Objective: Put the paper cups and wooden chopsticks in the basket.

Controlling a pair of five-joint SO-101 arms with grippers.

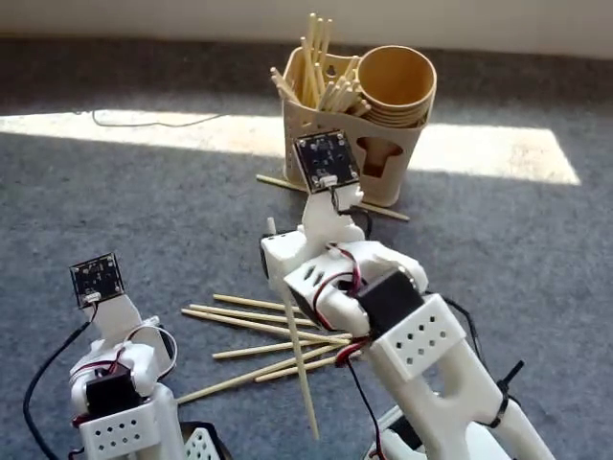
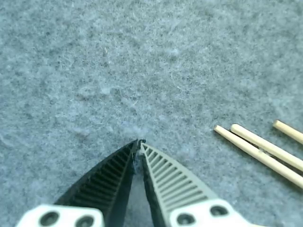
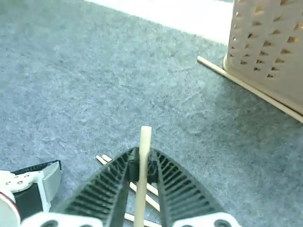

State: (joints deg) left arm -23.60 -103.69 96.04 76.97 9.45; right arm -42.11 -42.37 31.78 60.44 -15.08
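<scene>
Right gripper (image 3: 142, 153): you grasp one chopstick (image 3: 145, 135), basket (image 1: 407, 158) at 1 o'clock in high view; left gripper (image 2: 140, 143) clenched above carpet (image 2: 142, 56).

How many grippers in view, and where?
2. Left gripper: shut and empty, over the carpet beside loose chopsticks. Right gripper: shut on a chopstick, facing the basket.

Carpeted room, home or office alike — grey carpet (image 1: 124, 220), sun patch (image 1: 144, 131), pale wall (image 1: 144, 13).
</scene>
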